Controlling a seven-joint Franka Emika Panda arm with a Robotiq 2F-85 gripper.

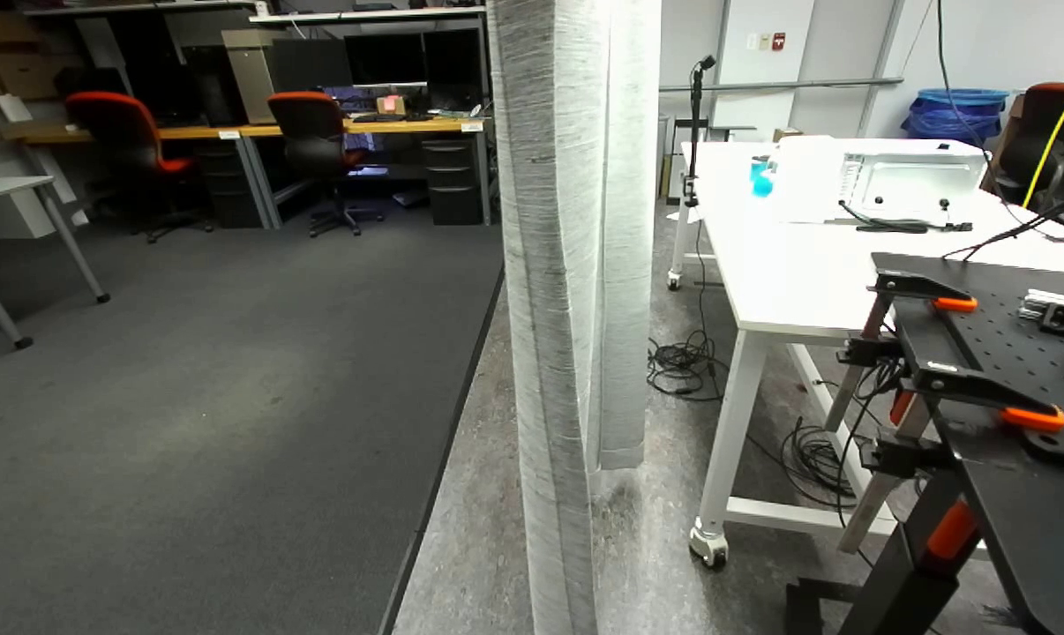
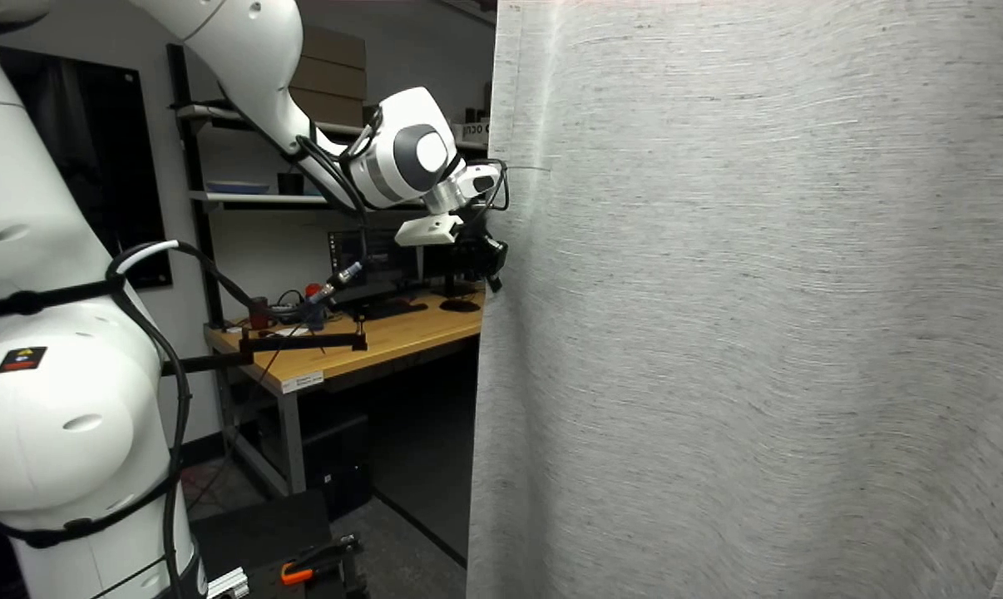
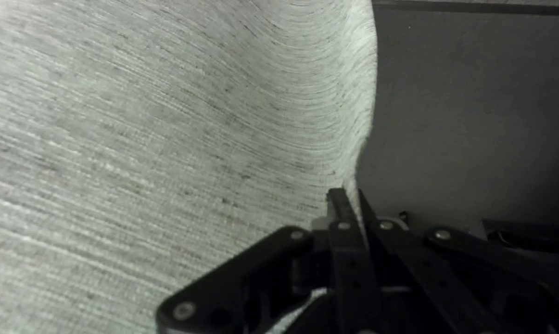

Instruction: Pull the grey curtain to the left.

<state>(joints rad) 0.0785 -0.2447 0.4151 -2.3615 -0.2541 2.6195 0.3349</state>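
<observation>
The grey curtain (image 1: 554, 291) hangs in vertical folds in an exterior view, with the arm out of view there. In an exterior view the curtain (image 2: 759, 316) fills the right side as a broad sheet, its left edge close to my arm. My gripper (image 2: 493, 270) is at that edge, pointing down, partly hidden at the curtain. In the wrist view the curtain (image 3: 191, 116) covers the left side. Its edge runs down between the two black fingertips of my gripper (image 3: 352, 197), which are shut on the fabric.
A white table (image 1: 788, 273) on wheels and a black platform (image 1: 1026, 476) with orange-tipped clamps stand right of the curtain. Cables (image 1: 686, 362) lie on the floor. A wooden desk (image 2: 368, 345) with monitors stands behind the arm. Dark carpet (image 1: 232, 397) lies left of the curtain.
</observation>
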